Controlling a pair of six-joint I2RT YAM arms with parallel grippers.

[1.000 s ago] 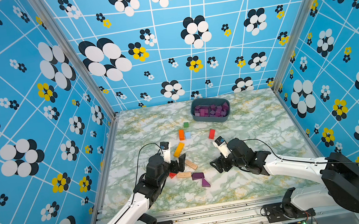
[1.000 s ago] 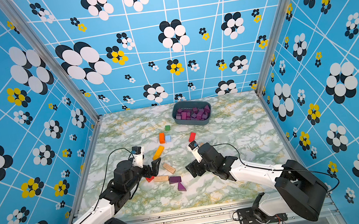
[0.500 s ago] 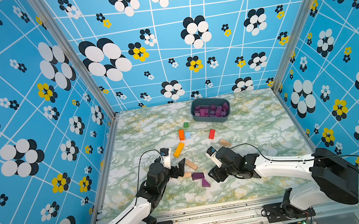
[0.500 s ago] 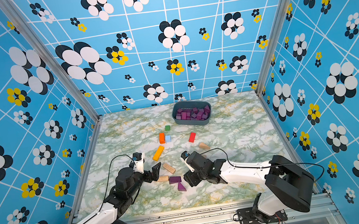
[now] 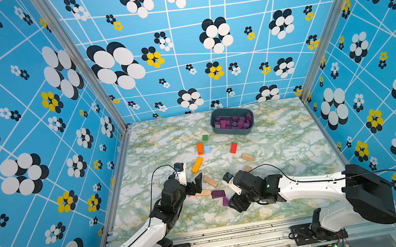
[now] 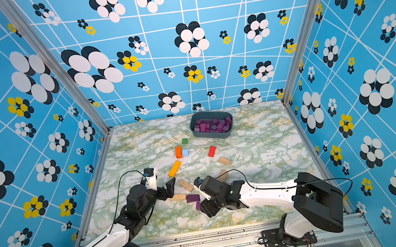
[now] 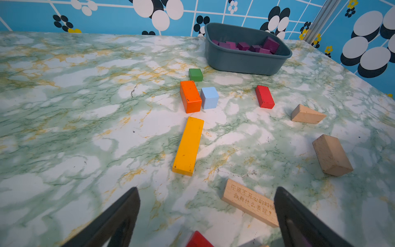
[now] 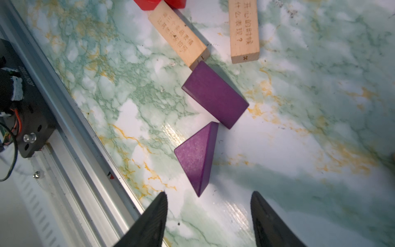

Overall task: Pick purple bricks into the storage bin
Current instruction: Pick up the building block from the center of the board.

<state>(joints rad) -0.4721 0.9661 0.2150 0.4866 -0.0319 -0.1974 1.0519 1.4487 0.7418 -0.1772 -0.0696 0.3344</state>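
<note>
- Your right gripper (image 8: 208, 197) stands partly open and holds nothing. Its two dark fingers (image 8: 154, 216) are apart, with bare table between them.
- The narrow corner of the purple wedge (image 8: 197, 156) comes just up to the gap between the fingertips. As far as the wrist view shows, it touches neither finger.
- Just past the wedge lies the purple bar (image 8: 214, 95), flat on the marbled table (image 5: 276, 143). Its corner sits very close to the wedge, and you cannot tell whether they touch.
- Beyond the purple bar you have the tan engraved bar (image 8: 243, 32) and the other tan bar (image 8: 178, 32). The end of the other tan bar is right at the purple bar's far corner, and red pieces (image 8: 147, 3) lie at its opposite end.
- Your left gripper (image 7: 206, 190) is spread wide and empty. The tan engraved bar lies just beside one of its fingers.
- Farther out from the left gripper lies the yellow bar (image 7: 188, 146). Past it are the orange block (image 7: 190, 96) with the light blue cube (image 7: 209, 97) just beside it, and the green cube (image 7: 195, 74).
- Off to the side are the red block (image 7: 264, 96), the tan wedge (image 7: 306, 114) and the tan block (image 7: 331, 155).
- The storage bin (image 5: 231, 131) sits at the far side of the table near the back wall, well apart from both grippers. A heap of purple bricks (image 5: 232, 122) lies inside it.
</note>
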